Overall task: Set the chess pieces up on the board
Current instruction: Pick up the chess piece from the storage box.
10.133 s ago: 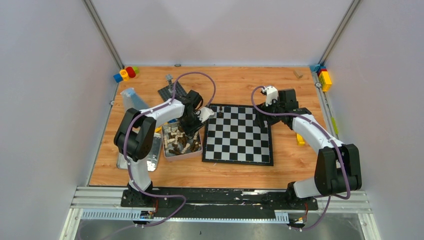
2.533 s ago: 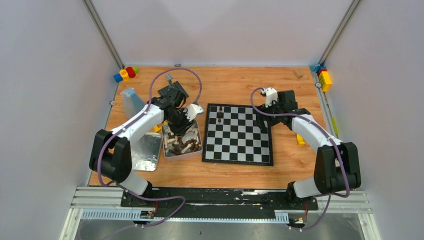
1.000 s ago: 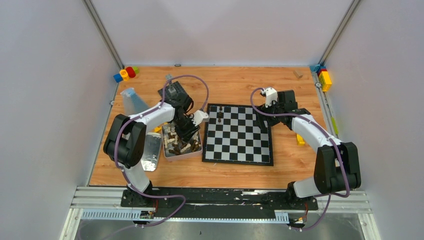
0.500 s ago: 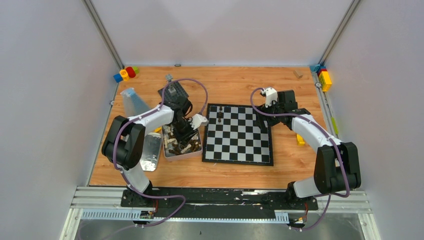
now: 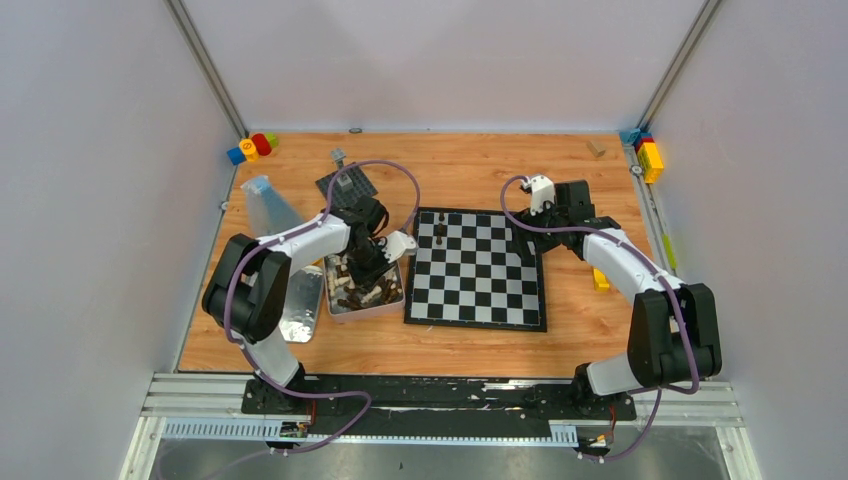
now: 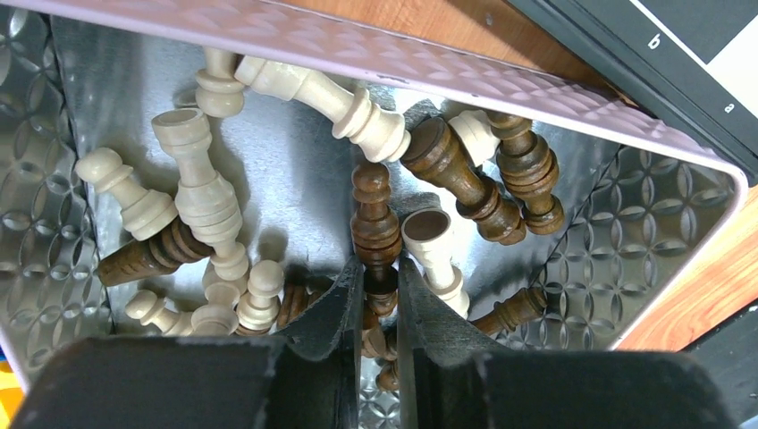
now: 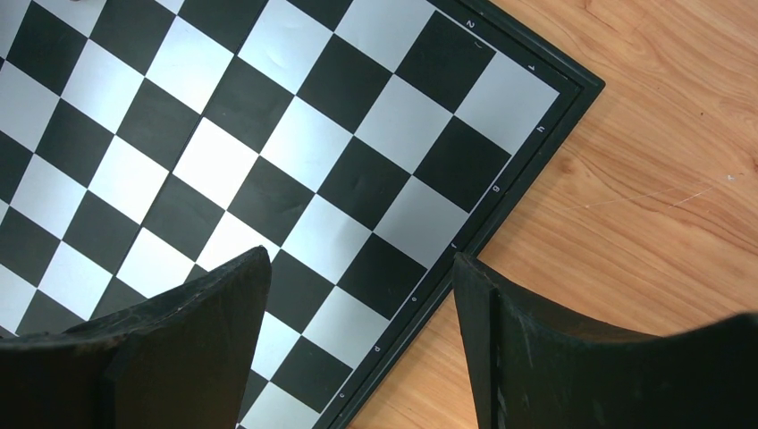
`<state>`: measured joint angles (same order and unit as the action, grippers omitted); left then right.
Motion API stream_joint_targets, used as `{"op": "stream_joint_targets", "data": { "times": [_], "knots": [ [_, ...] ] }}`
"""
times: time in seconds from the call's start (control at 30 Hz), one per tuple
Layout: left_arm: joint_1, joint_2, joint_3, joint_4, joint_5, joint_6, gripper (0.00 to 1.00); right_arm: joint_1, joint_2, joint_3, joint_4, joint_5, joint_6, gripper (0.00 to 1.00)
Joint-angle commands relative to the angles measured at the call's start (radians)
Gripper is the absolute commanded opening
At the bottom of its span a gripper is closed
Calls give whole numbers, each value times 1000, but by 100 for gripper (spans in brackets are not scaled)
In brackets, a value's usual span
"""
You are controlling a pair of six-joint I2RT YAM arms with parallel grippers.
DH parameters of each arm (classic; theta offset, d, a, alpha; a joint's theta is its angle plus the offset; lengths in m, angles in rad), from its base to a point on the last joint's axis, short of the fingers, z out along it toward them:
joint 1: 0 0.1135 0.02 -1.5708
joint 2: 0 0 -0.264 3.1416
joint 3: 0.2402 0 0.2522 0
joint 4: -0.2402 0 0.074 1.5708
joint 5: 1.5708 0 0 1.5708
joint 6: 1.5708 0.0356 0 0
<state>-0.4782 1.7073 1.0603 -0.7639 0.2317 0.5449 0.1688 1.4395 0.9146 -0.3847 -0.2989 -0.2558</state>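
Inside the tin (image 6: 617, 223), left tool (image 6: 378, 273) pinches a dark piece (image 6: 374, 219) lying along its fingers, head outward.

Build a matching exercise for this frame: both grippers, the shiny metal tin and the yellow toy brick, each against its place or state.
Things:
1. left gripper
2. right gripper
3. shiny embossed metal tin
4. yellow toy brick

Places or states:
A. open, above a corner of the black-and-silver checked chessboard
B. lying just right of the chessboard
C. closed on a dark brown wooden chess piece
D. holding loose cream and dark brown pieces

Pairs: 1-C, 2-A, 3-D, 4-B
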Motion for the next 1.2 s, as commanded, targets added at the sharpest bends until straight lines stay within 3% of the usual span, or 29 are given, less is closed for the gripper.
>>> {"op": "stream_joint_targets", "data": {
  "times": [0.0, 0.17, 0.4, 0.73, 1.17],
  "knots": [
    [-5, -55, 13, 16, -11, 11, 15, -2, 11, 23, 11, -24, -1, 75],
    [5, -124, 53, -23, -1, 18, 8, -1, 6, 49, -9, -44, 12, 75],
    [13, -216, 68, -37, 66, 15, 7, 10, 9, 136, -70, -160, 14, 75],
    [12, -261, 104, -35, 240, 1, 9, 43, 68, 306, -91, -617, 87, 75],
    [-29, -211, 236, -15, 457, 8, 12, 201, 257, 450, -45, -855, 194, 72]
  ]
}}
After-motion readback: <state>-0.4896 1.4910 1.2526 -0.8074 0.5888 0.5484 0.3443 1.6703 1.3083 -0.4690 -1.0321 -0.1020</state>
